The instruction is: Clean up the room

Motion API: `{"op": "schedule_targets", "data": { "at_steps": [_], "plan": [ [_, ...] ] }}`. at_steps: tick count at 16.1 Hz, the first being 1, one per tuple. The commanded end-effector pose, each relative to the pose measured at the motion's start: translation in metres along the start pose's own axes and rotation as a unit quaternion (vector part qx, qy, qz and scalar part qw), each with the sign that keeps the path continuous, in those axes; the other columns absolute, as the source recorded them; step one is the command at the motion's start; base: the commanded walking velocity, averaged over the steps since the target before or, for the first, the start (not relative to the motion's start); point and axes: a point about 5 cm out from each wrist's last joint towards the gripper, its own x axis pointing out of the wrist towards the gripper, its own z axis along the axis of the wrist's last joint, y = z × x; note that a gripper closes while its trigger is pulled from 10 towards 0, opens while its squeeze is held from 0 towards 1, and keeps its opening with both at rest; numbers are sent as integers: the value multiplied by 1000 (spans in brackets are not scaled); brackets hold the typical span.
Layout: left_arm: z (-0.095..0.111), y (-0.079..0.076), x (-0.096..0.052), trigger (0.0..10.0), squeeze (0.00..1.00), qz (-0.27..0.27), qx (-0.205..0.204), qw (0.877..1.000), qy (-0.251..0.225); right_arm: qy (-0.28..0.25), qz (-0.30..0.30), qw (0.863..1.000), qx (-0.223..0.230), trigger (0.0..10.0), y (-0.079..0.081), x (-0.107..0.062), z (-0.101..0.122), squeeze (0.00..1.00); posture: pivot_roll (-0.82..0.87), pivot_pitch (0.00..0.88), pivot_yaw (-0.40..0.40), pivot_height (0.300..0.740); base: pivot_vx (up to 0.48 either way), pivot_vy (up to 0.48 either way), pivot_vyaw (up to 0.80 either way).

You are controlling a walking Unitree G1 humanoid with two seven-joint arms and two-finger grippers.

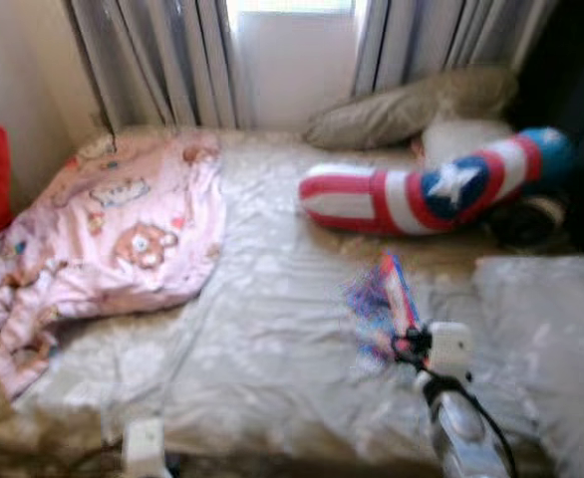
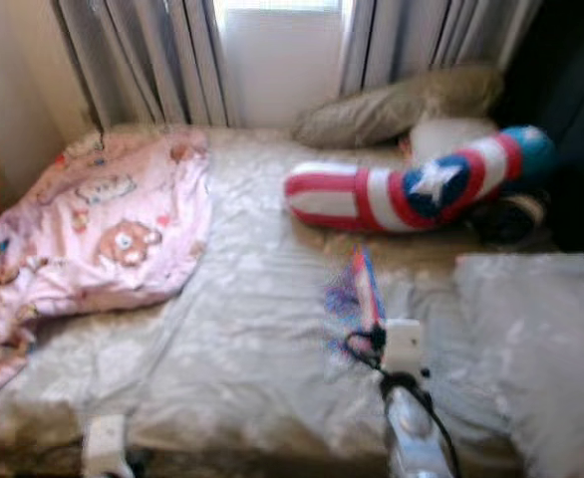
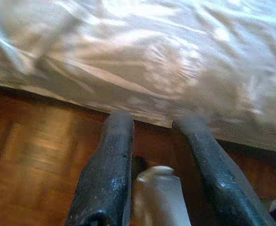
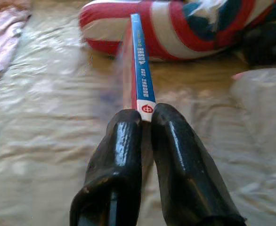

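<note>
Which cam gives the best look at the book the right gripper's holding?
Right wrist view: the book is sharp, its blue spine pinched between the right gripper fingers. Both eye views show it blurred above the bed sheet. Left wrist view faces the bed edge and floor.

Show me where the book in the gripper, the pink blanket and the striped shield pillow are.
book (image 4: 142, 66), right wrist view, blue spine.
pink blanket (image 1: 123, 234), left eye view, bear print.
striped shield pillow (image 1: 412, 194), left eye view, red-white middle.
</note>
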Motion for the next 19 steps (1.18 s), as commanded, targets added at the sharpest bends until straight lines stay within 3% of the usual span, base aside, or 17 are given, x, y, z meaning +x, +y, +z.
{"op": "schedule_targets", "data": {
  "at_steps": [1, 11, 19],
  "plan": [
    [-1, 11, -2, 10000, 0, 14, 13, 1000, 7, -35, 4, 999, 5, 10000, 5, 5, 16, 0, -1, 0, -35, 740, 0, -322, 0],
    [1, 16, -2, 10000, 0, 19, -5, 1000, 4, -31, 2, 999, 7, 10000, 6, 4, 14, 0, 3, 0, -28, 740, 0, -31, 0],
    [0, 17, -2, 10000, 0, 21, -8, 1000, 5, -48, -29, 998, 12, 10000, -2, 6, 20, 0, 3, 0, -32, 740, 0, 0, -63]
  ]
}}
